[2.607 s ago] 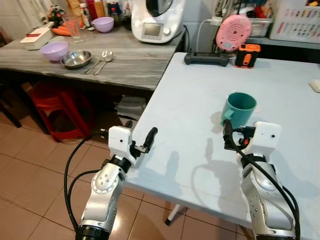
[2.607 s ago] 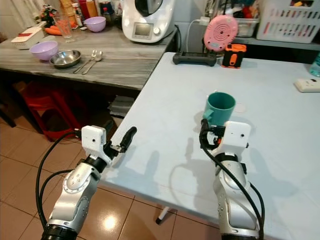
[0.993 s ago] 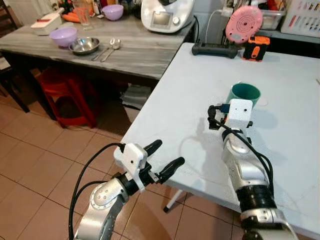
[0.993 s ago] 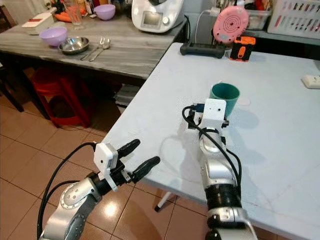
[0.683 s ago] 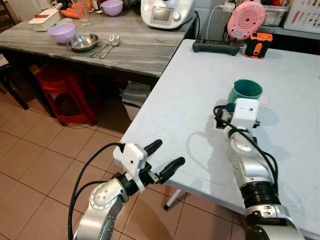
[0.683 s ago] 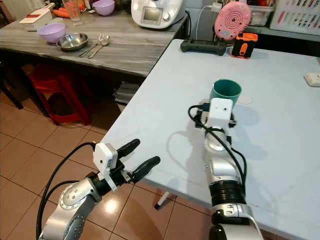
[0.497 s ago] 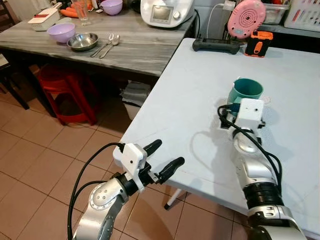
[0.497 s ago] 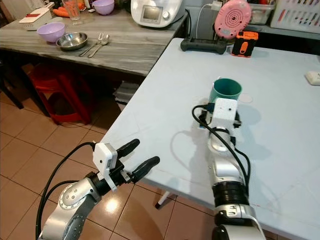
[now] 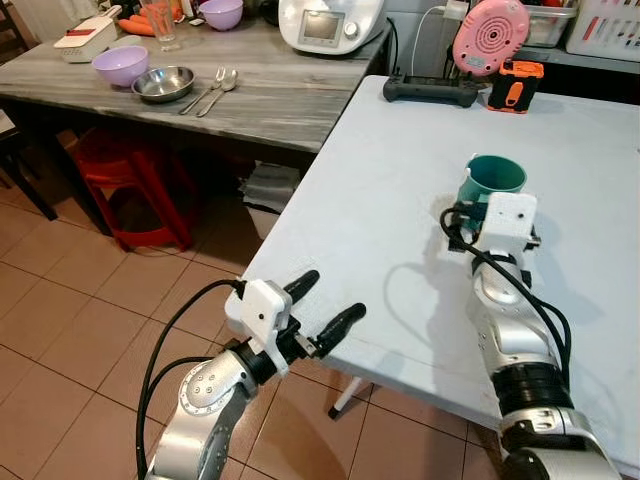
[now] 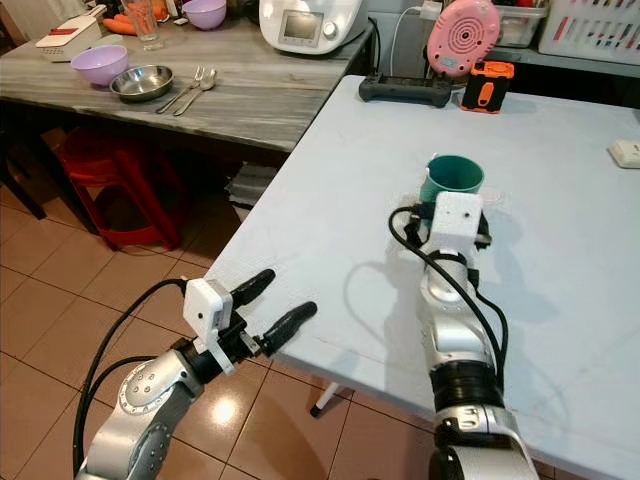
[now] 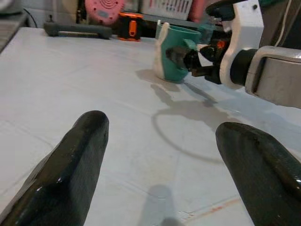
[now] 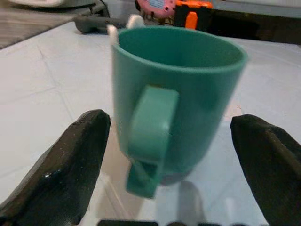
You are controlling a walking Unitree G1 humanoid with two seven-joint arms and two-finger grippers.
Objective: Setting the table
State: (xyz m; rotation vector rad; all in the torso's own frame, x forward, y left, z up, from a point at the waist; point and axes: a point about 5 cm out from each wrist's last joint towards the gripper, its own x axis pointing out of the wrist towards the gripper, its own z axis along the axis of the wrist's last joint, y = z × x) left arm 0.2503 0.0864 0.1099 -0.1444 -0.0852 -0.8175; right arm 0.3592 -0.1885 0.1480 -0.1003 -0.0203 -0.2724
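Note:
A teal mug stands upright on the white table, its handle turned toward my right arm. My right gripper is open, with one black finger on each side of the mug and neither touching it. The handle sits midway between them. The arm's white wrist housing hides those fingers from the head views. My left gripper is open and empty, held low at the table's near-left edge and pointing across the tabletop toward the mug.
A grey wooden counter on the left carries a purple bowl, a steel bowl, spoons and a white appliance. A black device and an orange gadget lie at the table's far end. A red stool stands under the counter.
My right gripper has advanced along the table until its fingers flank the mug. The left arm has moved roughly level, staying near the table's near-left edge, and opened wider.

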